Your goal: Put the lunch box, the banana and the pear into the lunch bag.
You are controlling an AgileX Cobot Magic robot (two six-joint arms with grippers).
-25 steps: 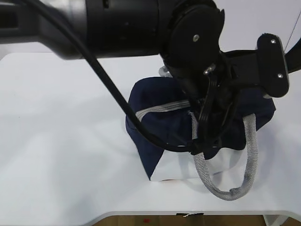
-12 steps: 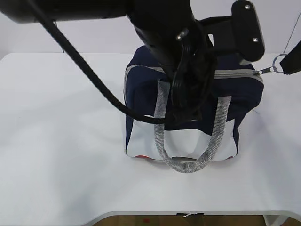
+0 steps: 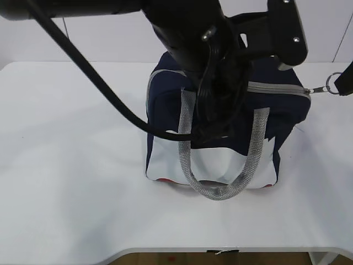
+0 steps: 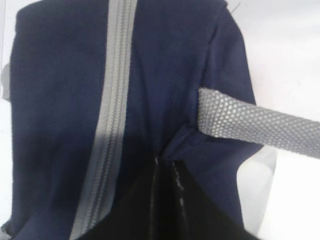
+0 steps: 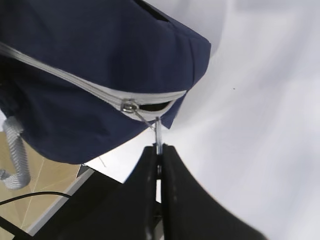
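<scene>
On the front face of the lunch bag [image 3: 220, 160], nearest you, the grey webbing handle [image 3: 220, 190] hangs in a slack loop over the white lower panel, its mesh weave coarse against the smooth panel. The bag itself stands upright near the middle of the white table [image 3: 71, 182], boxy, navy fabric with a fine pebbled texture.

Above that handle, your left gripper [image 4: 165, 200] has its jaws pressed together on a pinch of navy fabric on the bag's top, just beside the root of a handle strap and to one side of the grey zipper [image 4: 102, 130]. Off the bag's right end, your right gripper [image 5: 159, 160] is clamped on the ring pull [image 3: 332, 84], with the thin metal link running taut from the slider [image 5: 130, 106].

You look to be on the closing step: the zipper reads as almost fully run, with only a small dark gap showing at the slider's end. The lunch box, banana and pear are nowhere in view; they may well be inside, but you cannot confirm that from here.

Next, judge whether that last bit of zipper needs drawing shut; keep the left pinch bracing the soft fabric while you pull along the zipper line, then let go of both
</scene>
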